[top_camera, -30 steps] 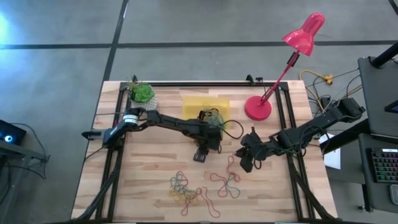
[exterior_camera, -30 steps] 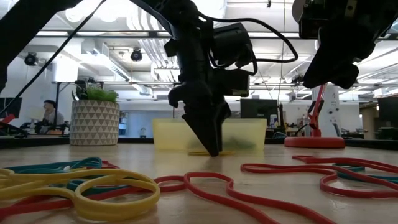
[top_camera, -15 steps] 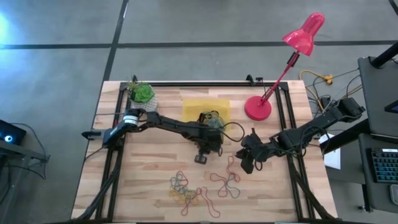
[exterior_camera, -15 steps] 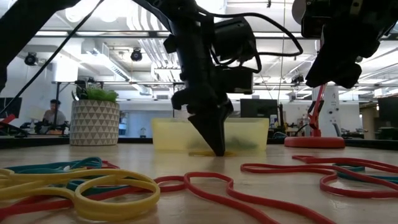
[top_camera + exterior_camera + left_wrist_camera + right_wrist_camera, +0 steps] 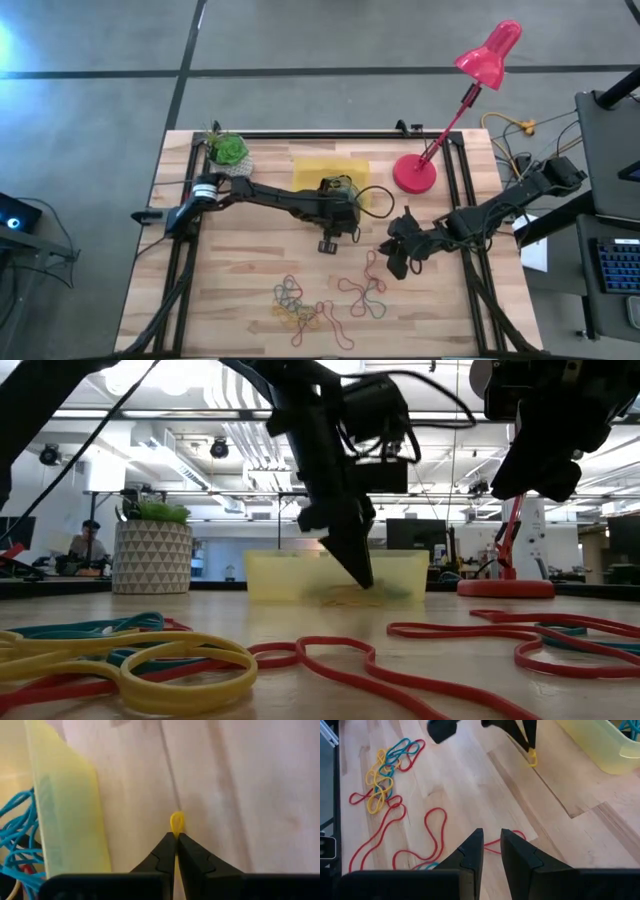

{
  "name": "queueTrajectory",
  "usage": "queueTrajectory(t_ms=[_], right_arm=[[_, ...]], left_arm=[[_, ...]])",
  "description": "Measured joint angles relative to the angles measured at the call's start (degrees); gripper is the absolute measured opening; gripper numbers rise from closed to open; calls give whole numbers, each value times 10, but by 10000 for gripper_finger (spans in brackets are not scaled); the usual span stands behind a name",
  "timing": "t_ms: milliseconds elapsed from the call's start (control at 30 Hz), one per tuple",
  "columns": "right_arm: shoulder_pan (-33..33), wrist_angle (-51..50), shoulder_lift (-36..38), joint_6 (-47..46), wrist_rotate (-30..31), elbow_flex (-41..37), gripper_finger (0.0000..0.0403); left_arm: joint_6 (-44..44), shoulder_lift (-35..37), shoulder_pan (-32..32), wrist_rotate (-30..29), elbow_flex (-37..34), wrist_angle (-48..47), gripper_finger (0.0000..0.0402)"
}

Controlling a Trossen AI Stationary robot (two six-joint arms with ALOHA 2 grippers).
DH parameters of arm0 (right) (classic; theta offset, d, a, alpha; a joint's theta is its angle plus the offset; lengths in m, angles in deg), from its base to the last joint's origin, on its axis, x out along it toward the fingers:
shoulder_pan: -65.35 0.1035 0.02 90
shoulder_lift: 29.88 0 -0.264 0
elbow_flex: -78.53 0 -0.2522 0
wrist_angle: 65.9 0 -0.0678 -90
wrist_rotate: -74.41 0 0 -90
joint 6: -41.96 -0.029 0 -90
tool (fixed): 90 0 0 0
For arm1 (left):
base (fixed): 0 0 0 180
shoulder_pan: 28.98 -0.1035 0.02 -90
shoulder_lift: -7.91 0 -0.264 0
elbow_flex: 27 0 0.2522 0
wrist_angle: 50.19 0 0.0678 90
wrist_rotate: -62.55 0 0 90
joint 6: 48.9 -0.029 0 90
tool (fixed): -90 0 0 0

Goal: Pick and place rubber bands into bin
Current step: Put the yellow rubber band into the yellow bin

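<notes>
My left gripper (image 5: 327,246) hangs just above the table, in front of the bin's near side, shut on a small yellow rubber band (image 5: 176,822). The bin (image 5: 330,170) is a shallow yellow tray at the far middle, and several bands, blue among them (image 5: 17,837), lie inside it. More rubber bands lie loose near the front edge: a yellow, blue and red tangle (image 5: 298,305) and long red loops (image 5: 362,290). My right gripper (image 5: 491,851) hovers open right of centre, above a red loop, with nothing between its fingers. My left gripper pinches the yellow band between its two fingertips (image 5: 167,851). A short loop of the band (image 5: 533,758) sticks out past the tips. The fingers come from above, slanting down toward the near edge. The band is raised off the wood; whether its lower end still touches, I cannot tell.
A white plant pot (image 5: 228,150) stands at the far left. A red desk lamp has its base (image 5: 415,173) at the far right. A thin black cable loop (image 5: 375,205) sticks out from my left arm's wrist, in the air. Dark rails (image 5: 190,240) run along both table sides.
My left gripper has risen off the table and tipped a little toward the bin. It has taken up the yellow band that lay under its tips. My right gripper has kept still.
</notes>
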Motion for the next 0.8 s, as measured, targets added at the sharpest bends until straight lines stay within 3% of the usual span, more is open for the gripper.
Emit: queueTrajectory(t_ms=[500,800], right_arm=[[2,1,0,2,0,0,56],[2,1,0,5,1,-1,56]], left_arm=[[2,96,0,-3,2,0,0],[1,168,-28,-75,2,9,0]])
